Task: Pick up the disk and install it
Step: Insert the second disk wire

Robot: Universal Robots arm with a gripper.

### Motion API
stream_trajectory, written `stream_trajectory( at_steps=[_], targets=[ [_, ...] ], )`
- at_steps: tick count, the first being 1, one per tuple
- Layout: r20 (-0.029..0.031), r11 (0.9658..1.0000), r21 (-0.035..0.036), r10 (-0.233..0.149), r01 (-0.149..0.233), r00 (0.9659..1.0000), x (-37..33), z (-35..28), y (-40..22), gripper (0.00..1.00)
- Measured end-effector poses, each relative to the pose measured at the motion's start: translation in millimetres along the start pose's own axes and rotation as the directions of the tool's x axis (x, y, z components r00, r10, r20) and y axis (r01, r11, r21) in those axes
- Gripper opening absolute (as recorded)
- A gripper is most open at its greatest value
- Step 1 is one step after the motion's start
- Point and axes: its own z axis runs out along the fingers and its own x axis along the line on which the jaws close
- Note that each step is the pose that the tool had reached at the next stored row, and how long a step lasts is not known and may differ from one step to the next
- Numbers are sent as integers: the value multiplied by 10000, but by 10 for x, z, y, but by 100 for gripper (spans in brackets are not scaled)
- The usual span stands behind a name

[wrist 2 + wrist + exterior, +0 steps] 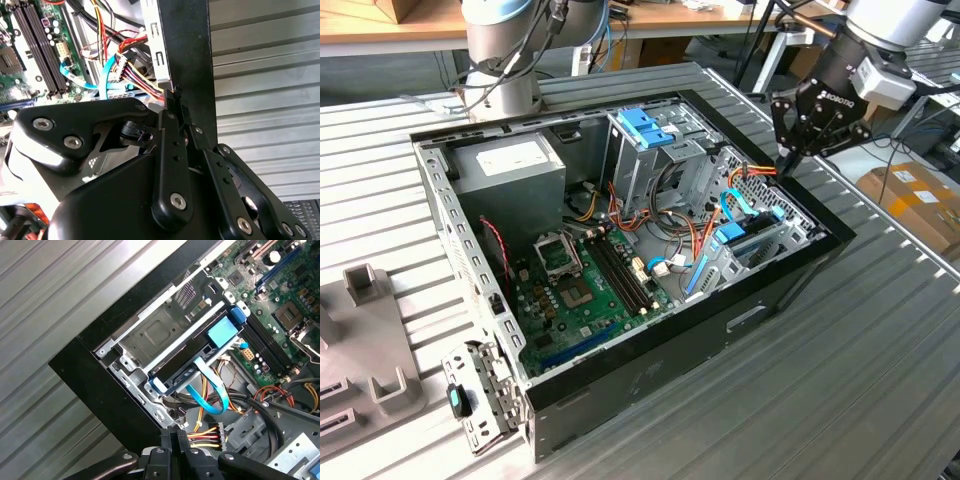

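The disk (197, 357) sits in the case's (650, 385) bay, beside the motherboard (585, 290).

Arm (890, 25) showing silver-grey rounded housings, pale wrist section. Gripper (800, 150) wearing matte black body, white lettering on side, in exterior view. Black linkage fingers (172, 165) showing round silver screw heads at pivots, small holes along bars, in second wrist view. Black cables running beside second silver-grey arm base (500, 50), wearing blue ring.

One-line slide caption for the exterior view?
Gripper, fingers clamped on the open computer case's right edge, near the drive cage.
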Motion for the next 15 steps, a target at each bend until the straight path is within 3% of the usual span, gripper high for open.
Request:
stream_trajectory(
  at_steps=[2,15],
  targets=[
    [2,9999,6,133,-133,9999,-3,1,4,16],
    [1,9999,6,135,-135,9999,-33,2,31,16]
  ],
)
